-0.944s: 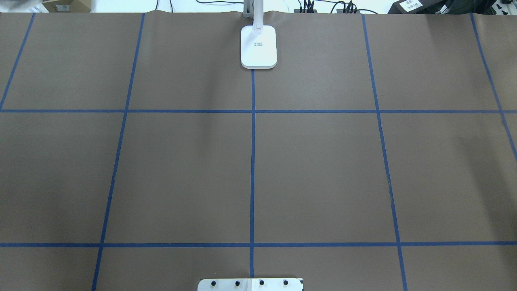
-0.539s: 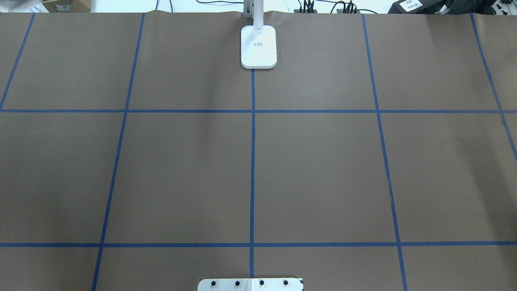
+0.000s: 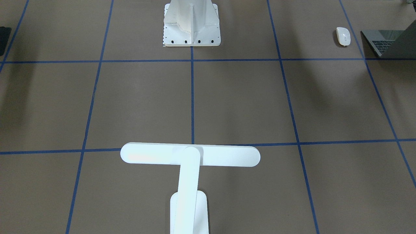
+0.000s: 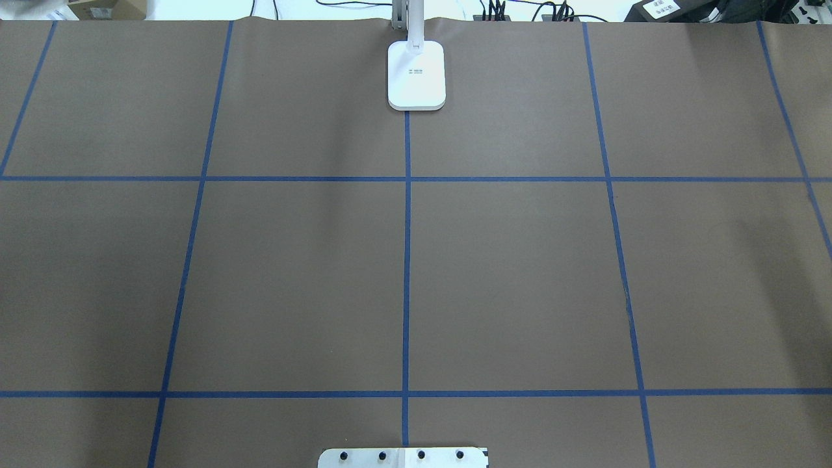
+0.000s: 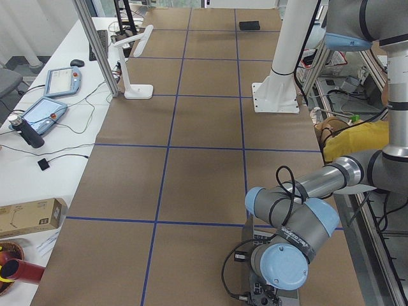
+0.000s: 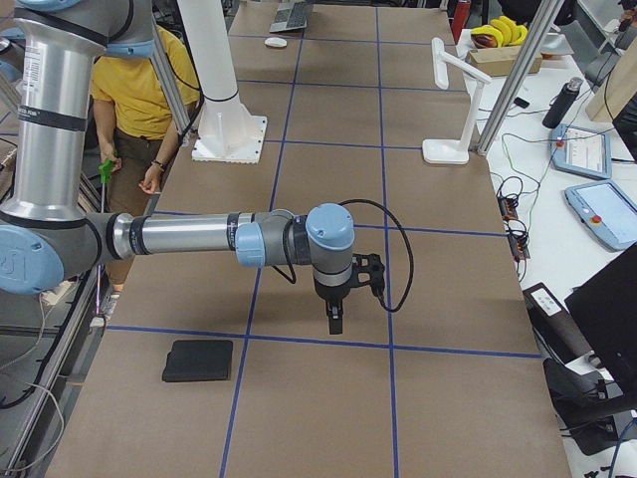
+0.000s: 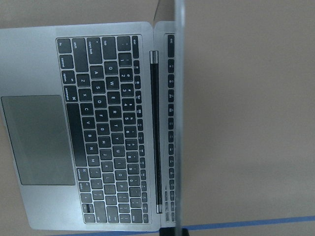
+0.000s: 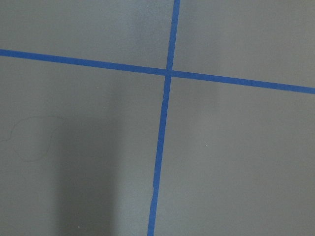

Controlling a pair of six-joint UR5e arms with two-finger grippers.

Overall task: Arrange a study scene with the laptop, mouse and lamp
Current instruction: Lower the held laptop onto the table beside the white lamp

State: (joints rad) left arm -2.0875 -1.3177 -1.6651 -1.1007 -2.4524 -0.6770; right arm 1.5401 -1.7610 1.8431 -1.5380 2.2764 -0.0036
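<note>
the laptop (image 3: 385, 44) is sitting open at the robot's left end of the table (image 4: 520, 279), close to the robot's edge. its lid is standing up from the grey deck. the left wrist camera is looking straight down on its black keys and grey trackpad, with the screen showing edge-on. the mouse (image 3: 343, 35) is lying just beside the laptop on the side toward the table's middle, not touching it. the lamp (image 3: 190, 155) is standing at the far edge of the table from the robot. its base is sitting on the centre tape line (image 4: 407, 273), opposite the white bolted pedestal (image 3: 191, 24). its bar head is lying crosswise and reaching in over the table toward the robot. the left gripper (image 5: 262, 297) is hanging over the laptop's end of the table and is being cut off by the bottom edge of the left side view, but its jaws are nearly shut, with the edge of the laptop's lid between them. the right gripper (image 6: 335, 321) is pointing straight down over the brown paper near a crossing of blue tape lines, well away from all three things. it is showing only in the right side view, so i cannot tell whether it is wide or narrow, and nothing is showing between its fingers. a flat black pad (image 6: 199, 360) is lying near it, toward the robot's right end. a person in a yellow shirt (image 6: 139, 90) is standing behind the pedestal.
</note>
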